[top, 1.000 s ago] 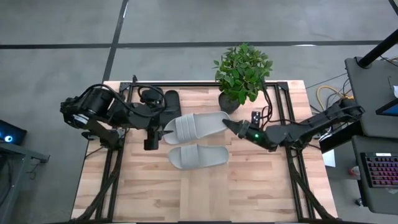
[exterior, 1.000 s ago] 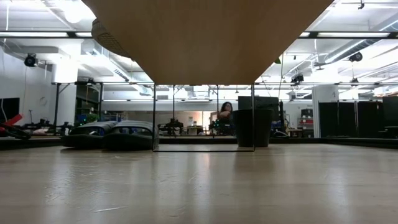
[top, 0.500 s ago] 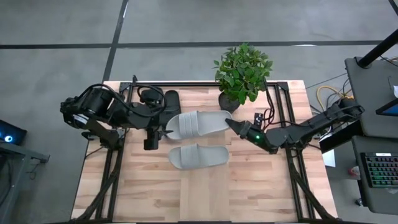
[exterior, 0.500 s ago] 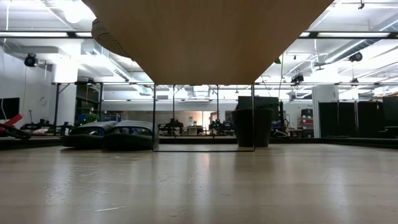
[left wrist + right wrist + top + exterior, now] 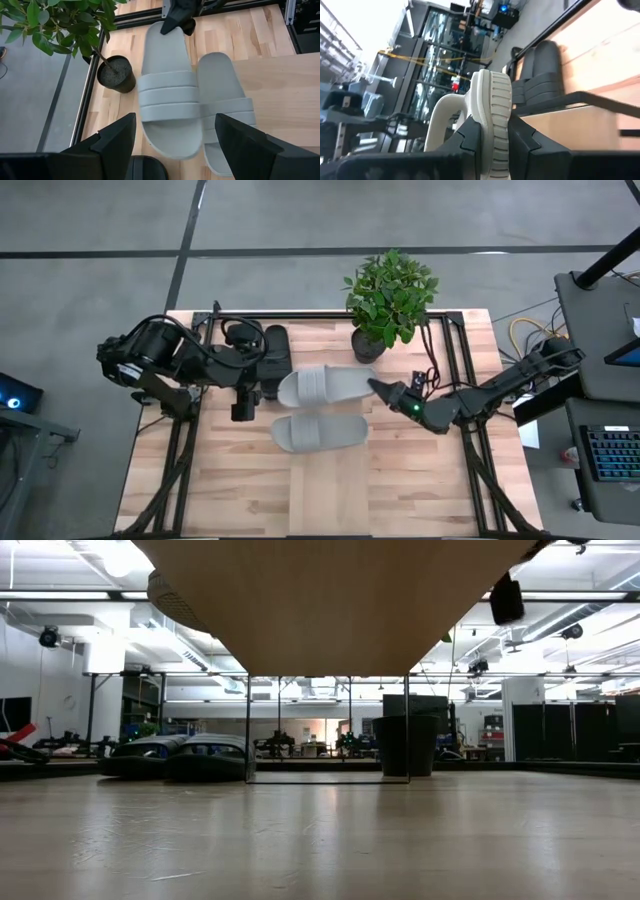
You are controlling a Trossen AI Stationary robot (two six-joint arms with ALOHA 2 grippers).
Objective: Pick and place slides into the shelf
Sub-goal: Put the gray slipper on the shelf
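Slides in pale grey occupy the middle of the bench: the upper grey slide (image 5: pixel 325 386) is pinched at its heel by the right gripper (image 5: pixel 378 387), whose jaws are clamped on the edge of the sole, as the right wrist view shows with the ribbed rim standing between the dark fingers (image 5: pixel 470 137). The lower grey slide (image 5: pixel 320 431) lies flat just beside it, toward six o'clock, free of either arm. At about nine o'clock from the held slide, the black slides (image 5: pixel 274 352) sit side by side near the bench's far edge, partly hidden by the left arm. The left gripper (image 5: pixel 255 392) hangs just beside the toe of the upper grey slide with its jaws spread wide and nothing between them.

From table height the shelf (image 5: pixel 330 600) reads as a pale wooden panel overhead on thin black bars, and the black pair (image 5: pixel 180 758) stands on the table outside it, to the left of its bars. By this reading only part of the job looks done: the black pair is not yet stowed, one grey slide is in hand and on its way, and the second grey slide already lies on top of the shelf.

A potted plant (image 5: pixel 388 295) stands at twelve o'clock, its dark pot (image 5: pixel 368 345) near the held slide's heel and holding gritty soil, as seen from the left wrist.
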